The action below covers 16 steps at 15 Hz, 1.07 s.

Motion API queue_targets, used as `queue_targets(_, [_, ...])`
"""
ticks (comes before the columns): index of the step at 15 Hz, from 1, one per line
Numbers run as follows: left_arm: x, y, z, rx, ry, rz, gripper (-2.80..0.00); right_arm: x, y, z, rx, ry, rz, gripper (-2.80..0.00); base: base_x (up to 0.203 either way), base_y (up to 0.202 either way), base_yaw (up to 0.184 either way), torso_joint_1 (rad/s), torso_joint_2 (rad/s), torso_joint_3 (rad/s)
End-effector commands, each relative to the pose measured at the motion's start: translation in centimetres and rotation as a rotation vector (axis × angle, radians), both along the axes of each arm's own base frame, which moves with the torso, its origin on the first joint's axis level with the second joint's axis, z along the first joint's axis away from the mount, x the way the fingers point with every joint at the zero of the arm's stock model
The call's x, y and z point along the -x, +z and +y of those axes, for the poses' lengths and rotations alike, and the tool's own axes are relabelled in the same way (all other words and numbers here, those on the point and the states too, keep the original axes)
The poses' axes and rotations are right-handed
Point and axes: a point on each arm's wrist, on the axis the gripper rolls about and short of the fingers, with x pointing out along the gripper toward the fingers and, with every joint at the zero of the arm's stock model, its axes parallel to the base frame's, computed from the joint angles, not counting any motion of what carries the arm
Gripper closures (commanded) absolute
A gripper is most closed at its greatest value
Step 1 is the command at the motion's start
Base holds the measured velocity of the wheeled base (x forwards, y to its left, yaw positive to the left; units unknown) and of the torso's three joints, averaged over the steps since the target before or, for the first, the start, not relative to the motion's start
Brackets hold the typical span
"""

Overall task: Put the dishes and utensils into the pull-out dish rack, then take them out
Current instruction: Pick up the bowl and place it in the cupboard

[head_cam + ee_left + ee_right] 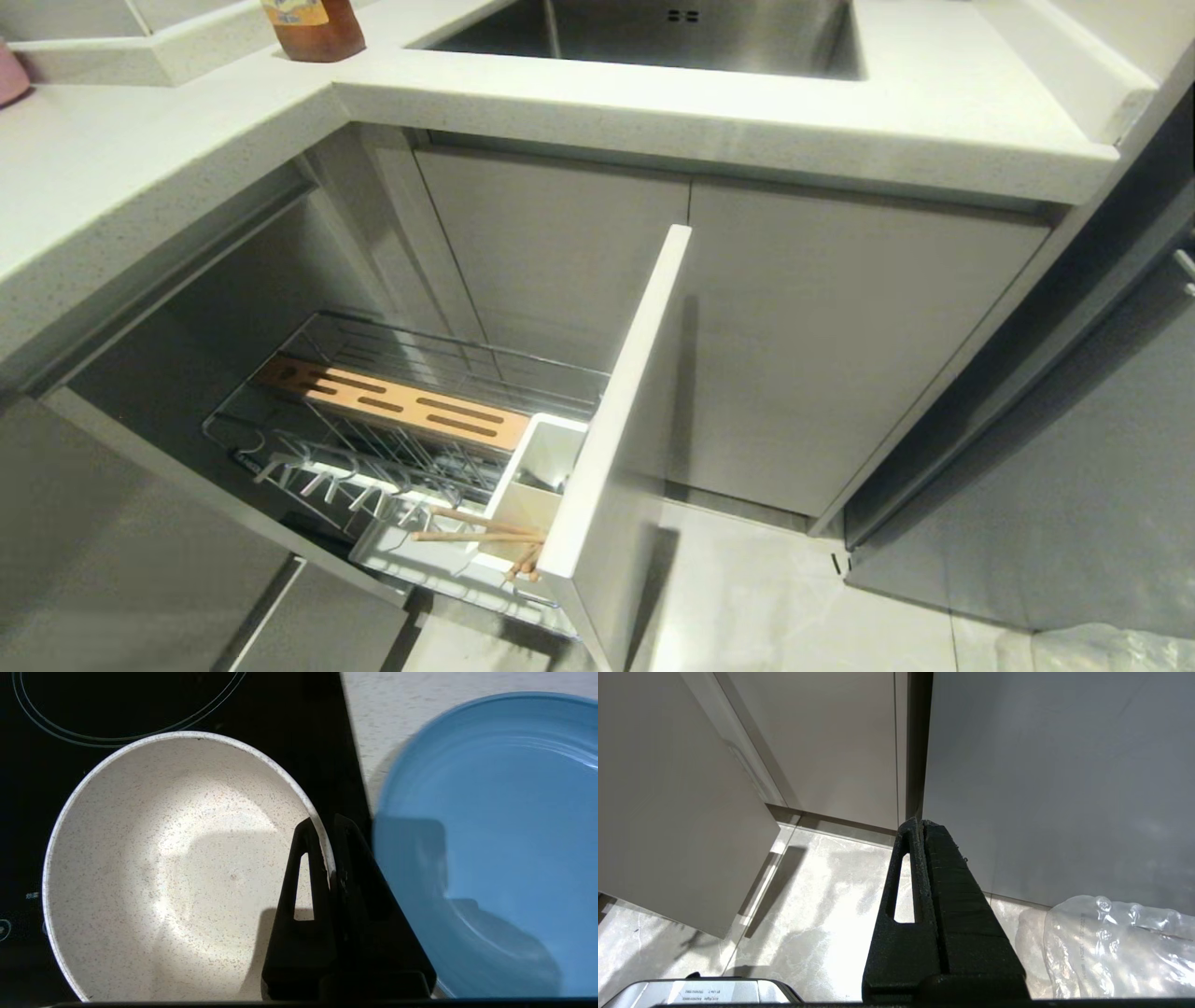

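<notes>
So my left gripper (327, 828) is pinched tight on the rim of the cream bowl (177, 868), one finger inside the rim, the other outside. The bowl sits on a black cooktop (289, 723), and the blue plate (495, 826) is just beside the bowl, on the pale counter. Can't tell if the two dishes actually touch.

My right gripper (920, 823) is just hanging out low over the floor tiles (822, 905), fingers pressed together on nothing, with a crinkly clear plastic bag (1111, 942) near it.

Further off, in the head view, the pull-out dish rack (411, 457) is slid out from under the counter. The chopsticks (476, 532) lie at the rack's front end, next to its white utensil box (537, 467), tips poking toward the front panel (616, 420). The slotted wood strip (392, 401) runs along the rack behind the prongs. Past the rack, up on the counter, there's the sink (653, 33) and an amber bottle (313, 28).
</notes>
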Motion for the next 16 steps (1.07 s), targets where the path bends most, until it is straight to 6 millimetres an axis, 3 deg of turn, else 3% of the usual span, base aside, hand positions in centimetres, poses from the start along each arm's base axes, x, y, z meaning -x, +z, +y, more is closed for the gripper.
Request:
queue_targets(1, [0.8, 1.0, -3.5, -0.088, -0.038, -0.006, 0.0, 0.0, 0.0, 0.0, 0.0, 0.0, 0.001, 0.0, 0.0, 0.0, 0.0, 0.0, 0.0, 0.0])
queue_targets(5, [1.5, 2.0, -9.0, -0.214, -0.216, -0.049, 0.0, 0.0, 0.0, 0.0, 0.0, 0.0, 0.001, 0.0, 0.0, 0.0, 0.0, 0.0, 0.0, 0.0])
queue_targets(10, [3.6, 2.7, -13.5, -0.254, -0.584, -0.27, 0.0, 0.0, 0.0, 0.0, 0.0, 0.0, 0.001, 0.0, 0.0, 0.0, 0.0, 0.0, 0.0, 0.0])
queue_targets(14, [6.9, 2.7, -14.6, -0.197, -1.079, -0.62, 0.0, 0.0, 0.0, 0.0, 0.0, 0.0, 0.001, 0.0, 0.0, 0.0, 0.0, 0.0, 0.0, 0.0])
queue_targets(16, [6.5, 2.9, -14.5, -0.107, -1.256, -0.845, 0.0, 0.0, 0.0, 0.0, 0.0, 0.0, 0.001, 0.0, 0.0, 0.0, 0.0, 0.0, 0.0, 0.0])
